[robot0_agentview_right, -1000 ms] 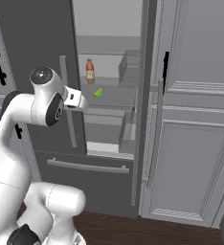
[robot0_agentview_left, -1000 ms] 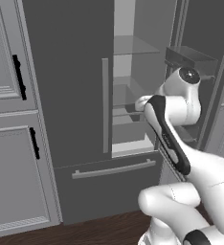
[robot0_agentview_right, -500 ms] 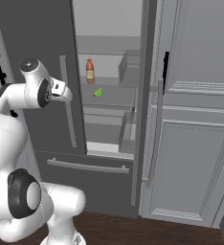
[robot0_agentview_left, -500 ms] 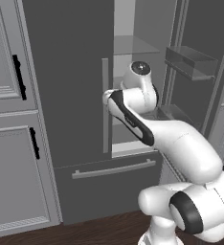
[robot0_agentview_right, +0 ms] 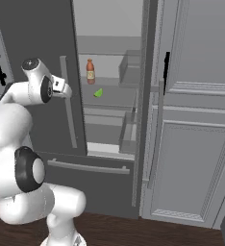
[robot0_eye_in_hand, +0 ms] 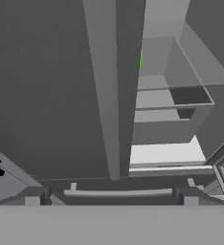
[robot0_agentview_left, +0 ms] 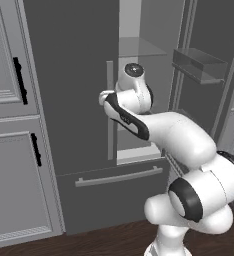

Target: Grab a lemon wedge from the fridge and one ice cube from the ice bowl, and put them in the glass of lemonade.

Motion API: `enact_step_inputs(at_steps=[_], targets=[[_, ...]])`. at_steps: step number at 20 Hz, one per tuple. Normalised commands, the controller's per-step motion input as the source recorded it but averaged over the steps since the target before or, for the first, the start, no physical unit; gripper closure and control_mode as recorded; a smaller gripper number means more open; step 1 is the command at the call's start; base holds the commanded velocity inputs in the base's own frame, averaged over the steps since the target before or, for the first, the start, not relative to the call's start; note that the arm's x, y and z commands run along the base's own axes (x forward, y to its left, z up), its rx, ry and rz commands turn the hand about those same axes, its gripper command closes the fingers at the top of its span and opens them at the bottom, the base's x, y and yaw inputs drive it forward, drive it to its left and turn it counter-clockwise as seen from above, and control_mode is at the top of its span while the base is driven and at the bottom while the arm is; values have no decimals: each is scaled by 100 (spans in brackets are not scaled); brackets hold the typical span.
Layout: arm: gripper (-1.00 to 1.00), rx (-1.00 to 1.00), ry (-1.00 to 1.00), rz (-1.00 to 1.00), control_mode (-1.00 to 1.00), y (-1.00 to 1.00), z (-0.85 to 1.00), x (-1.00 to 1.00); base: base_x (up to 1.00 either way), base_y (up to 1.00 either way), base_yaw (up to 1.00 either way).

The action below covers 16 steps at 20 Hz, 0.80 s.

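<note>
You've got the fridge half open here: the left door is a flat matte dark grey slab, still closed, with a long, pale, flat, square-edged bar handle running straight down its edge. The right door is swung out, and you can see its boxy, clear door bins from the left base view.

Inside, the shelves are smooth glass slabs with a light grey sheen. The lemon wedge sits on the middle glass shelf, a tiny bright green chunk with a pointed wedge shape. In the hand view only a thin green sliver of it peeks out from behind the left door's edge. Just behind it and to the left stands an orange bottle with a label and a dark cap, upright, near the wedge but not touching it.

Your arm's glossy white wrist with its dark round joint cap is up in front of the closed left door, beside the handle. The gripper is at the handle in the right base view, well apart from the wedge. Whether it's spread or pressed together, I can't tell.

Below the doors there's a wide drawer front with a horizontal bar pull, and panelled grey cabinets with black handles flank the fridge.
</note>
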Motion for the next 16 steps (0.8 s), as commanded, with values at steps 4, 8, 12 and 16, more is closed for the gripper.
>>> enact_step_inputs(at_steps=[4, 8, 12, 16], targets=[[-100, 1, 1, 6, -100, 1, -2, 89, 0, 0, 0], [-100, 0, 6, 8, -100, 2, -23, 77, 0, 0, 0], [-100, 0, 0, 7, -100, 8, -42, 53, 0, 0, 0], [-100, 0, 0, 4, -100, 15, -13, 54, 0, 0, 0]])
